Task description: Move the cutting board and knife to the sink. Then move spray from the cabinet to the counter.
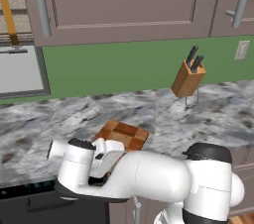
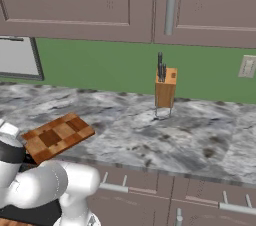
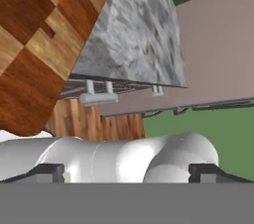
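Checkered cutting board (image 2: pixel 57 136) — dark and tan blocks — flat on counter (image 2: pixel 165 135)

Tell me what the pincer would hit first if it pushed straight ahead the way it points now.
Most likely the cutting board. In the hand view the open pincer looks along it, with the checkered wood close on one side and the marbled counter beyond. Depth is unclear, so it might graze the board's edge rather than meet it squarely.
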Controlling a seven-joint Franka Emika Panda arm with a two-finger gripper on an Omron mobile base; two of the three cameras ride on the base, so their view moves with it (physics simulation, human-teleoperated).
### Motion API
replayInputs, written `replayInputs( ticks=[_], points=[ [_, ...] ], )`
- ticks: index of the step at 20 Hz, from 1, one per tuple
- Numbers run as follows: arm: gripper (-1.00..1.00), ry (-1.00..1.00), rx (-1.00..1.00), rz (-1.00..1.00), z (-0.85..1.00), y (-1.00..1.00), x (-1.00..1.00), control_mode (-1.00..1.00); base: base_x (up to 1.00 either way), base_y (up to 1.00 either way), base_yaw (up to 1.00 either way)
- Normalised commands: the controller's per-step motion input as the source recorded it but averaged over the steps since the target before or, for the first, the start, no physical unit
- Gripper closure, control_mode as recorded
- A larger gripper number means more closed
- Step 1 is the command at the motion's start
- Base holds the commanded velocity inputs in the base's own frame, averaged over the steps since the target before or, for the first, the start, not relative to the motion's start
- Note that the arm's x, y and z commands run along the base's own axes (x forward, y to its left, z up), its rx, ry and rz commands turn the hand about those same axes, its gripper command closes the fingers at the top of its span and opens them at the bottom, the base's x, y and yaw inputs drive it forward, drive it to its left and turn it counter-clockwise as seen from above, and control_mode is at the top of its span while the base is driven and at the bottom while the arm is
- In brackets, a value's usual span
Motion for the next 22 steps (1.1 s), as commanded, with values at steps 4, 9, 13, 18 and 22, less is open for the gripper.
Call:
replayInputs(
  ticks=[4,9,13,18,22],
  points=[
    [-1.0,0.0,-0.14,0.03,-0.12,0.14,-0.1,-1.0,0.0,0.0,0.0],
    [-1.0,0.0,-0.1,0.12,-0.18,0.24,0.0,-1.0,0.0,0.0,0.0],
    [-1.0,0.0,-0.04,0.2,-0.27,0.1,0.0,-1.0,0.0,0.0,0.0],
    [-1.0,0.0,-0.03,0.21,-0.29,0.04,0.0,-1.0,0.0,0.0,0.0],
    [-1.0,0.0,-0.01,0.23,-0.23,0.06,0.05,-1.0,0.0,0.0,0.0]
  ],
)
